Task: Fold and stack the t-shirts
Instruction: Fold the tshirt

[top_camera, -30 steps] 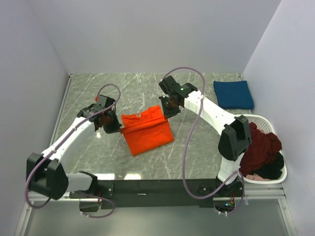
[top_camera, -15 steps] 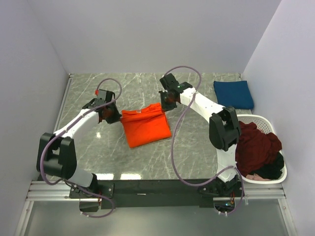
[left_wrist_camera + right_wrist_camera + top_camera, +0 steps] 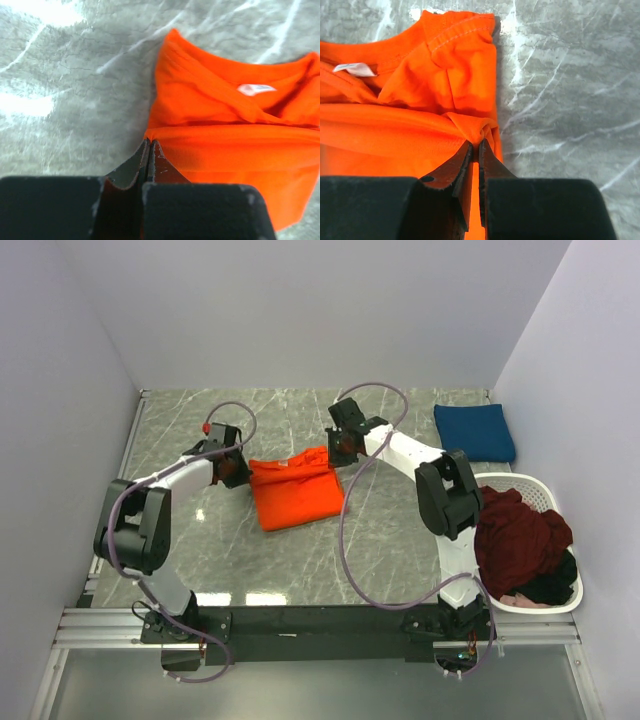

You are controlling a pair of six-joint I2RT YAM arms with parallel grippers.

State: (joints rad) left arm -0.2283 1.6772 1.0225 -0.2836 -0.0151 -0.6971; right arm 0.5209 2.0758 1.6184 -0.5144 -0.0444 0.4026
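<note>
You have the orange t-shirt [image 3: 294, 493] mid-table by its folded edge. The left gripper [image 3: 150, 145] is pinched shut on the fold's left corner, and the right gripper [image 3: 475, 146] is clamped on bunched cloth at the right corner. Set both corners down level over the collar and release together, so the fold lands square and unpuckered

Bare table [image 3: 300, 562] lies open on the near side of the orange shirt [image 3: 295, 495]; the left arm [image 3: 175, 477] and right arm [image 3: 405, 452] flank it. The basket [image 3: 528, 483] and blue shirt [image 3: 474, 432] crowd the right edge.
</note>
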